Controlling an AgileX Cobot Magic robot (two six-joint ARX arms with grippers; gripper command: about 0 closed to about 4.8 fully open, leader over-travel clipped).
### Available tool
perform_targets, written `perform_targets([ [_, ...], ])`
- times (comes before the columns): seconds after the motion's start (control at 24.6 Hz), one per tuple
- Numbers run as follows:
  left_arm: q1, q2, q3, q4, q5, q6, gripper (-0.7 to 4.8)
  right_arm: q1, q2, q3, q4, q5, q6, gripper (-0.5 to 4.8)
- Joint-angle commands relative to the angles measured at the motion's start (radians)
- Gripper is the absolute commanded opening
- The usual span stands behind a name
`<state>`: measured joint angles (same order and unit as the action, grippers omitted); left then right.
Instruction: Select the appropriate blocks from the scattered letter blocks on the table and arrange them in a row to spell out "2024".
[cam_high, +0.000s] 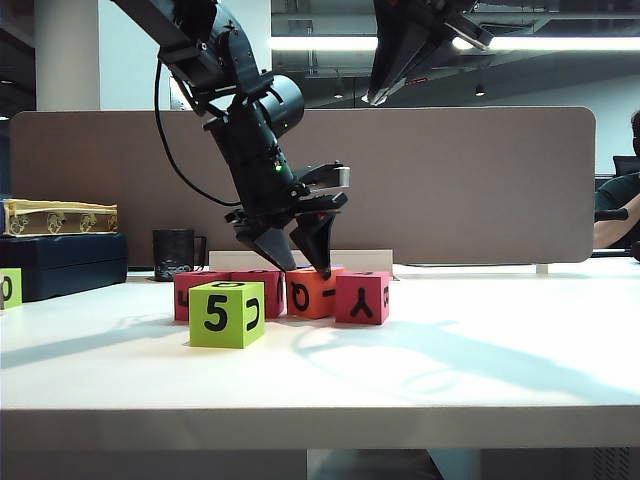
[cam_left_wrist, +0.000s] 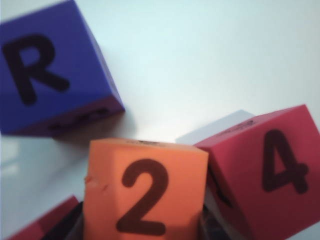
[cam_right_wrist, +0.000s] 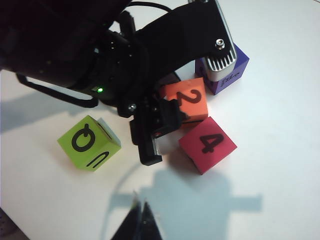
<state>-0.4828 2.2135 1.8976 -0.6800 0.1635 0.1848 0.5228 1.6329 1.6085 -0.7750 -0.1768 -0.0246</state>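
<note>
A: Exterior view: left gripper (cam_high: 300, 262) down on the block row on the bench (cam_high: 480, 350), jaws part spread, straddling the orange block (cam_high: 314, 293); firm pinch unclear.
B: Right gripper (cam_right_wrist: 141, 214)?
A: High above the bench, jaws pressed together, empty.

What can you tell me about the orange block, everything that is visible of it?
The orange block is a small cube that looks like foam, with slightly rough edges. Its top face shows a black 2, and its front face, seen in the exterior view, a sideways Q-like mark. It sits flat on the white table in the row, beside the pink-red 4 block. The left gripper straddles it with jaws apart; whether they touch it is unclear.
</note>
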Motion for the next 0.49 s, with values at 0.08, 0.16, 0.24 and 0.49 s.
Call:
perform_targets([
  [0.08, -0.006, -0.039, -0.002, -0.066, -0.011, -0.07, 2.68, 0.0, -0.008, 0.004, 0.024, -0.001, -0.005, -0.01],
  [0.16, -0.008, -0.053, -0.002, -0.072, -0.033, -0.084, 2.68, 0.0, -0.008, 0.004, 0.024, -0.002, -0.006, -0.01],
  [0.24, -0.011, -0.06, -0.002, -0.074, -0.067, -0.09, 2.68, 0.0, -0.008, 0.004, 0.022, -0.002, -0.006, -0.01],
  [0.49, -0.017, -0.061, -0.003, -0.083, -0.074, -0.115, 2.68, 0.0, -0.008, 0.004, 0.023, -0.002, -0.006, -0.01],
])
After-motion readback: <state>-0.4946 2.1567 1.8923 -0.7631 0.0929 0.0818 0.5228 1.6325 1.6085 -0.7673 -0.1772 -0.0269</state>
